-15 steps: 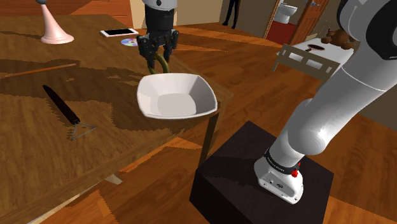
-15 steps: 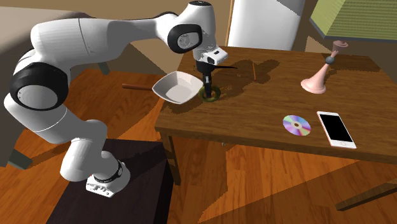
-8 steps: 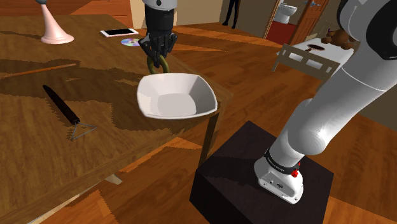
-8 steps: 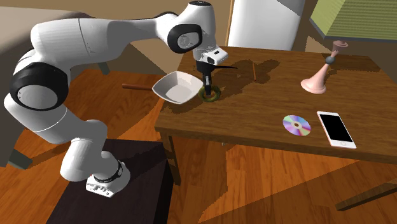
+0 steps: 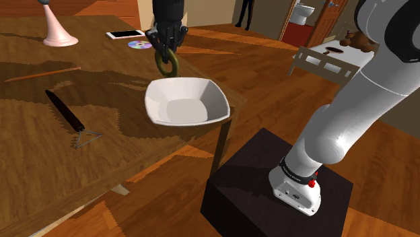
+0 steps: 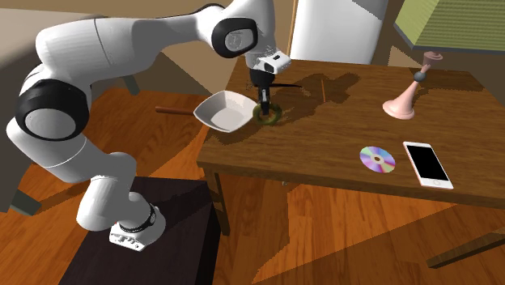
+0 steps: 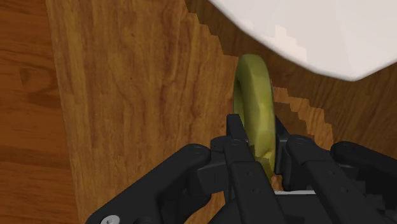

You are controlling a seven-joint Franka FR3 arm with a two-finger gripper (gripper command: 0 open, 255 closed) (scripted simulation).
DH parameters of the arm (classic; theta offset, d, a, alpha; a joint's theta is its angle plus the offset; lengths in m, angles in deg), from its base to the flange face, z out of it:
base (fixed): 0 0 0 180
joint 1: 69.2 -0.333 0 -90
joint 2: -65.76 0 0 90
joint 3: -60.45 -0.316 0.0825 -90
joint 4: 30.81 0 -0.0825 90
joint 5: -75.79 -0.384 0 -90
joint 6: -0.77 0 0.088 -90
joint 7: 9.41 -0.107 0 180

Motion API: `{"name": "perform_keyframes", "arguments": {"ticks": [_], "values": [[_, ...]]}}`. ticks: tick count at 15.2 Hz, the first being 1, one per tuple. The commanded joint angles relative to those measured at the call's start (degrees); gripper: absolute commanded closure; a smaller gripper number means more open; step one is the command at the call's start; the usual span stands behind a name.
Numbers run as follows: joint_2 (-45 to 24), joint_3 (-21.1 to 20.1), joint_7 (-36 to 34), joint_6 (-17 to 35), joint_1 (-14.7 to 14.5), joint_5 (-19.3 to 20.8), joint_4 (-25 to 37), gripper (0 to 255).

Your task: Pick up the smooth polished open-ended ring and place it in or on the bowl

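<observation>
Olive-green ring hangs upright on edge, pinched by the tool beside the white bowl

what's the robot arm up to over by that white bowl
The white arm's black two-finger gripper is shut on an olive-green glossy ring, holding it upright, seemingly just off the brown wooden table. The ring hangs beside the white square-ish bowl, past its far rim in the shoulder view, not yet in it.
</observation>
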Motion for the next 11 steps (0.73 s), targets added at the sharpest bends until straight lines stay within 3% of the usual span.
{"name": "perform_keyframes", "arguments": {"ticks": [1, 11], "values": [[-0.3, -0.1, 0.0, -1.5, 0.0, 0.1, 1.7, 255], [-3.0, -0.5, -0.3, -9.9, -0.2, 1.2, 12.6, 255]]}}
